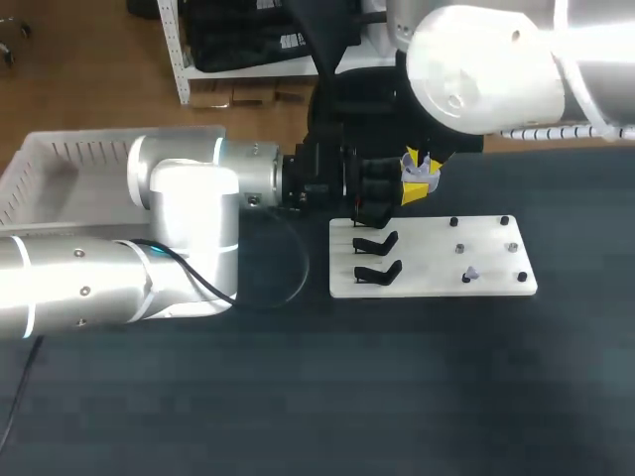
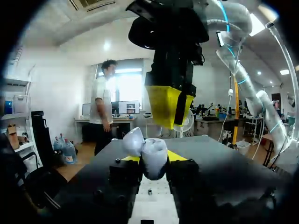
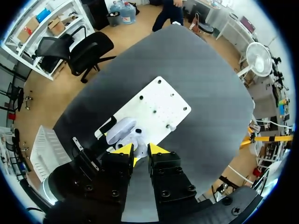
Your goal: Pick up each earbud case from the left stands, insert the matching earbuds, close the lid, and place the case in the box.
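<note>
A pale lavender earbud case (image 1: 425, 175) is held just beyond the white board's far edge. Its lid (image 2: 133, 140) is open. My left gripper (image 1: 415, 190) is shut on the case body (image 2: 154, 151), with one yellow tip against each side. My right gripper (image 1: 410, 161) comes down from above and hangs right over the open case (image 3: 122, 130). In the left wrist view it (image 2: 174, 124) is a short way above the lid. One small earbud (image 1: 471, 271) stands on the board's right part.
The white board (image 1: 427, 283) carries three empty black stands (image 1: 376, 243) (image 1: 377, 271) on its left and several small pegs on its right. A white basket (image 1: 60, 169) sits at the table's far left, behind my left arm.
</note>
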